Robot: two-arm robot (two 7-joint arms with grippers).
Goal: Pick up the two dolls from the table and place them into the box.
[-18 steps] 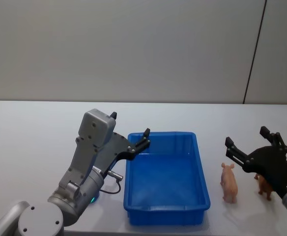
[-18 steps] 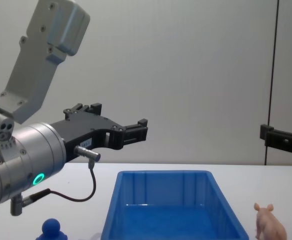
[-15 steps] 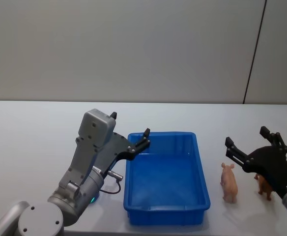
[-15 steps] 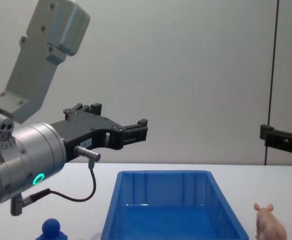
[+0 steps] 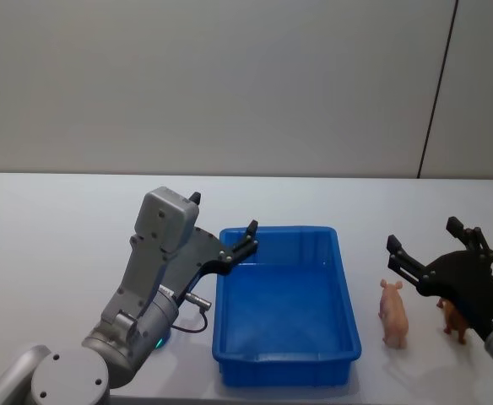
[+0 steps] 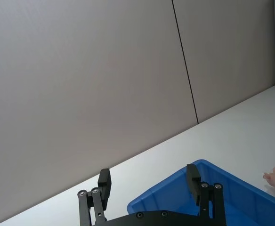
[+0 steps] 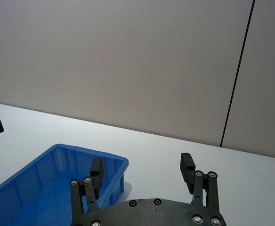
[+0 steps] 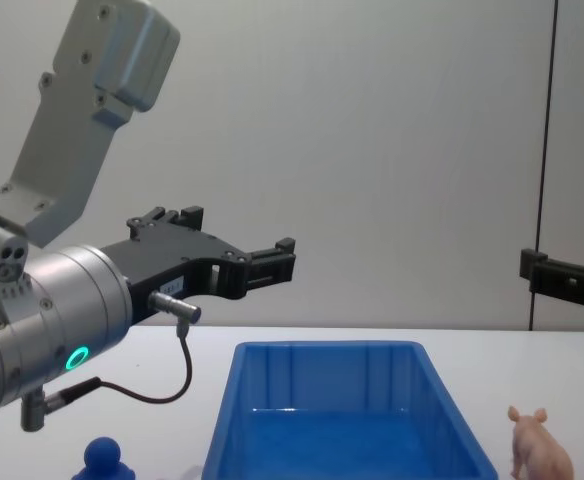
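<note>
1. The right end effector (image 5: 424, 234) hung above the desk (image 5: 52, 236) on the right with its fingers spread apart and nothing between them. It was raised over the pig (image 5: 393, 314) and the brown animal (image 5: 454, 319).
2. Both of these dolls stood on the desk to the right of the box (image 5: 348, 291), the pig nearer its right wall and the brown animal just beside the pig.
3. The left end effector (image 5: 223, 213) was likewise apart and empty, held above the box's far left corner. The blue figure (image 8: 104, 458) stood on the desk to the left of the box, below that arm.
4. Likely hazard: the pig stood upright on small feet, so a finger coming down off-centre would probably tip it or push it away.
5. Likely hazard: with the brown animal so close, widely spread fingers might strike it, or close on both dolls at once.
6. Likely hazard: the left arm over the box could crowd a drop made from the right.
7. Compared with the frames half a second earlier, no change was apparent: both arms, the dolls and the box kept the same positions.
</note>
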